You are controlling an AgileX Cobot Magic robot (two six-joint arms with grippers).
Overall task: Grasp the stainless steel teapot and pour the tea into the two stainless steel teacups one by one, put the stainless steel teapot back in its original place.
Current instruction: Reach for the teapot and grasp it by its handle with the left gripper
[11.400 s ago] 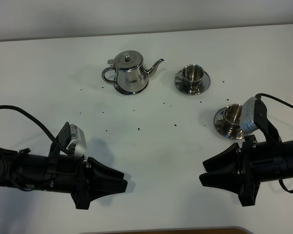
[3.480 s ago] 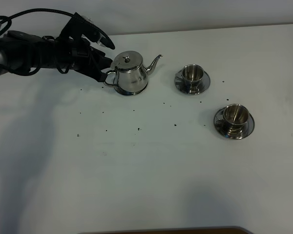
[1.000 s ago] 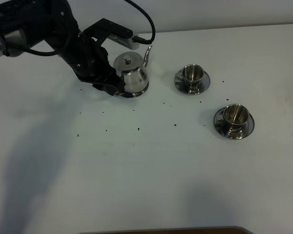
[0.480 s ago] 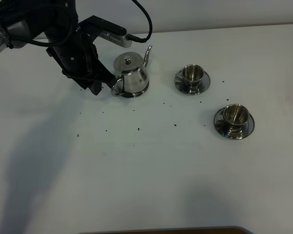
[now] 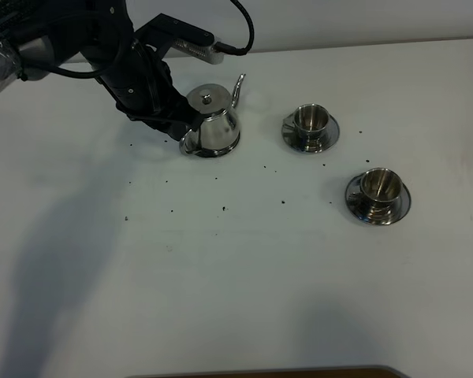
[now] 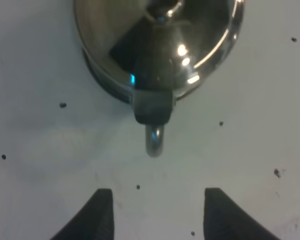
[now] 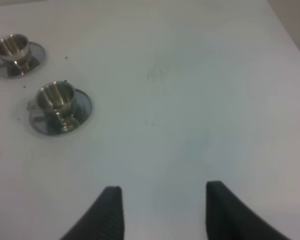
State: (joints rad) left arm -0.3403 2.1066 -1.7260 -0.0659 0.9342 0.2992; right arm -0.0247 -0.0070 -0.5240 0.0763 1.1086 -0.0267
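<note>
The stainless steel teapot (image 5: 214, 126) stands upright on the white table (image 5: 236, 260), spout toward the back. Its loop handle (image 6: 154, 140) points at my left gripper (image 6: 157, 202), which is open just short of it; both fingers are apart from the handle and nothing is between them. In the overhead view the left gripper (image 5: 183, 127) sits at the pot's left side. The two stainless steel teacups stand on their saucers to the right, one beside the pot (image 5: 310, 124), one nearer the front (image 5: 378, 193). My right gripper (image 7: 165, 200) is open over bare table, away from both cups (image 7: 57, 102) (image 7: 12, 48).
Small dark specks (image 5: 224, 208) are scattered on the table in front of the teapot. The left arm's cable (image 5: 240, 31) loops above the pot. The right arm is outside the overhead view.
The left gripper backed away from the teapot's handle, then came in again toward it, and its jaws opened wider. The teapot has been turned, its spout now toward the back; the cups have stayed in place.
</note>
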